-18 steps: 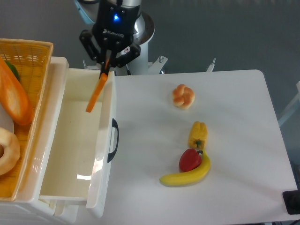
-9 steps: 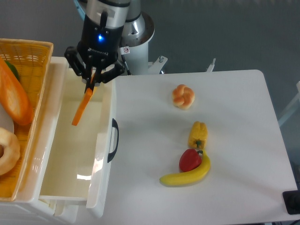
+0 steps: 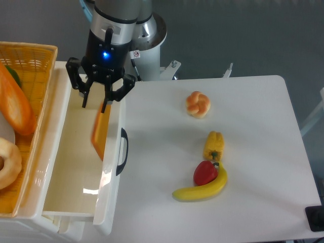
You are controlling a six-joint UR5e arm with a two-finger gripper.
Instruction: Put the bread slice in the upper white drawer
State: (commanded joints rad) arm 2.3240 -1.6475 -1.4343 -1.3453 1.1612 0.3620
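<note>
From the fixed camera, one gripper [image 3: 94,101] hangs over the upper white drawer [image 3: 61,167], fingers spread wide. One bread slice [image 3: 100,131] sits tilted inside the drawer, against its front wall. The table [image 3: 253,126] holds one bun [image 3: 198,104], one corn cob, one pepper and one banana [image 3: 202,188].

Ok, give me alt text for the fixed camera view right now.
The pincer stands open above the upper white drawer, with the bread slice just below it inside the drawer, apparently released. A bun, corn, pepper and banana lie on the table.

Bread slice [image 3: 100,133] loose inside upper white drawer [image 3: 66,167], below spread jaws.
</note>
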